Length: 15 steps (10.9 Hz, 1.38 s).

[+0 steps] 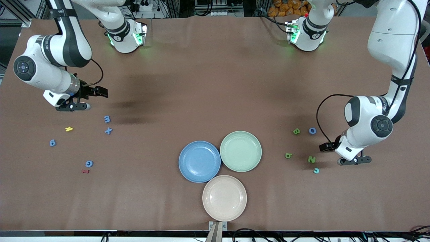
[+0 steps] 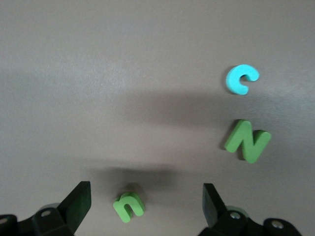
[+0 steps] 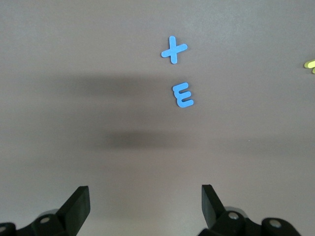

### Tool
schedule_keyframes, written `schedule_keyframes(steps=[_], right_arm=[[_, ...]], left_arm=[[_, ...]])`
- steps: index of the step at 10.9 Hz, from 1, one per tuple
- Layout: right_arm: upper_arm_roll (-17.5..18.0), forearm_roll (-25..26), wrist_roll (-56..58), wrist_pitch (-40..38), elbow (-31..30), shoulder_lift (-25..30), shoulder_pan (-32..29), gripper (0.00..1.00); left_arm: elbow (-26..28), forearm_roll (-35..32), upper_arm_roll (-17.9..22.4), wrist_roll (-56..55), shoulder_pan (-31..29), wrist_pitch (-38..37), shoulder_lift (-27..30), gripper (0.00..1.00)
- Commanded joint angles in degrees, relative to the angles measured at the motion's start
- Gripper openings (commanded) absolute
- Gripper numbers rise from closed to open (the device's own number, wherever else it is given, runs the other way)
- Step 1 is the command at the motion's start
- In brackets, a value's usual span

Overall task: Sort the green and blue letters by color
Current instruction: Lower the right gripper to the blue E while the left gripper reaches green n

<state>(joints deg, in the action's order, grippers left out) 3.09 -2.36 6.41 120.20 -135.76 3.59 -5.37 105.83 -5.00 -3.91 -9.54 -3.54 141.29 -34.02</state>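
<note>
Though flat, foam letters [image 1: 107, 119] curve.

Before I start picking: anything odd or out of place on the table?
Nothing spilled or damaged. Odd ones among the blue and green letters: a yellow letter, a dark red letter, and a lighter cyan C. All three plates, including the pink plate, hold nothing.

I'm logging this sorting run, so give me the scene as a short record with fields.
plates: blue plate, green plate, beige plate, all empty
blue letters: mostly toward the right arm's end
green letters: toward the left arm's end
left gripper: jaws open, holding nothing
right gripper: jaws open, holding nothing
sorted: none yet
</note>
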Motion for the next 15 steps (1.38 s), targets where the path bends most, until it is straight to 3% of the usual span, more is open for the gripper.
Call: schedule_keyframes(steps=[1,5,8,11,12,13,15], right_arm=[[0.2,0.2,2.5,2.7,-3.1,-0.1,-2.7,1.0],[0.2,0.2,14.8,8.3,-4.6,-6.9,-8.1,1.0],[0.2,0.3,21.1,10.5,-4.7,-8.3,-7.9,1.0],[0.2,1.2,24.2,20.1,-4.3,-11.7,-4.5,1.0],[0.2,3.9,24.6,20.9,-4.3,-12.0,-4.6,1.0],[0.3,4.4,24.6,22.3,-4.3,-12.9,-4.4,1.0],[0.3,4.5,24.6,25.4,-4.3,-15.2,-4.0,1.0]], left_arm=[[4.1,0.4,0.6,-2.3,-0.8,3.4,1.6,1.0],[7.5,0.4,0.5,-2.4,-1.8,6.3,2.4,1.0],[9.5,0.8,0.5,-2.4,-1.7,7.2,2.8,1.0],[10.8,1.0,0.5,-2.5,-1.8,8.4,3.1,1.0],[10.9,1.0,0.5,-2.5,-2.0,8.5,3.1,0.95],[11.1,1.0,0.5,-2.5,-2.3,9.0,3.1,0.82],[11.3,1.0,0.5,-2.3,-2.3,9.6,3.1,0.51]])
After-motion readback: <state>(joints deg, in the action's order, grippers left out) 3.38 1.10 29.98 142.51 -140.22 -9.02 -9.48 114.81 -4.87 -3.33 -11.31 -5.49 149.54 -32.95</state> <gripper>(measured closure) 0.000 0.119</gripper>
